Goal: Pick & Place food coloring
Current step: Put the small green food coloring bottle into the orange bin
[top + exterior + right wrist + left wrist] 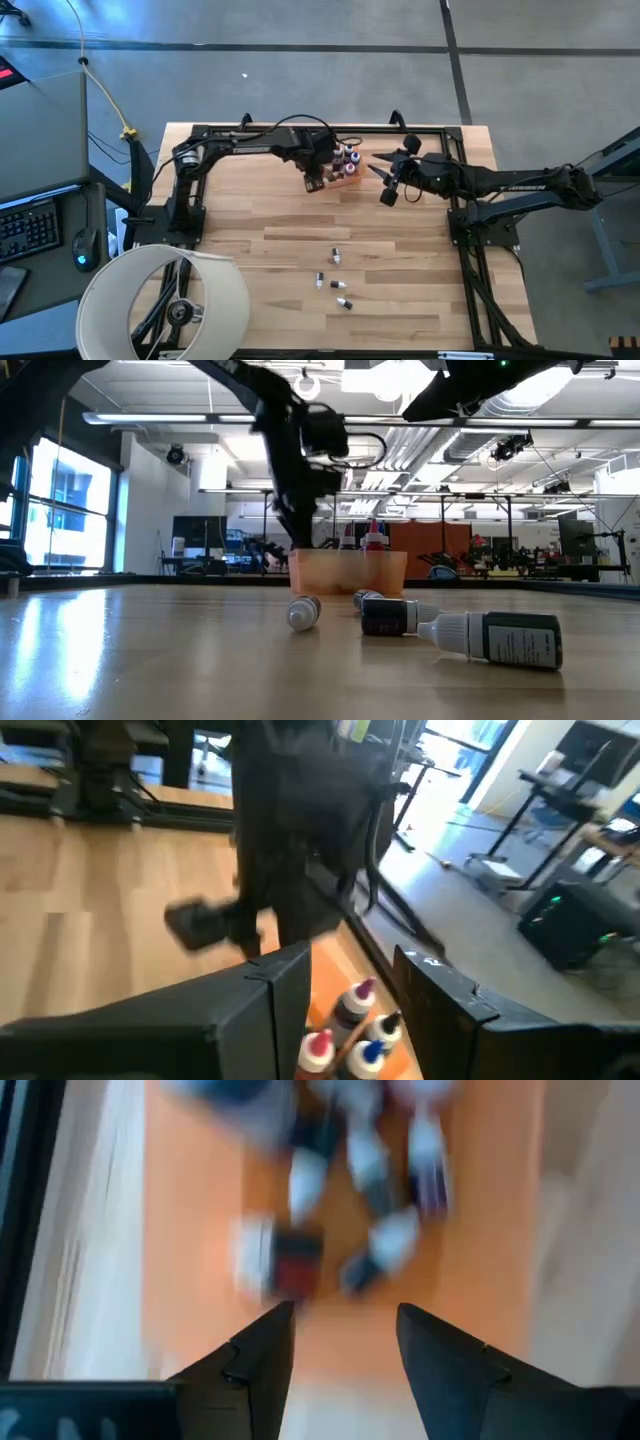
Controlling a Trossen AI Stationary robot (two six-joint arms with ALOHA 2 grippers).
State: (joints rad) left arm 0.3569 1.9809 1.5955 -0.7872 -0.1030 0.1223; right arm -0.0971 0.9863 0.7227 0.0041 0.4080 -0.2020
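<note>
Nearest the low camera, four food coloring bottles (490, 637) lie loose on the desk (260, 220). At twelve o'clock the orange tray (348, 572) holds more. Left gripper (345, 1342) hovers over it, fingers apart, empty. Right gripper (350, 982) waits beside, fingers parted, empty.

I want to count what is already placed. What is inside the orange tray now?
The orange tray holds several food coloring bottles, some upright, some lying. The left gripper hovers open above them. The exact count is unclear, because the left arm covers part of the tray from above.
</note>
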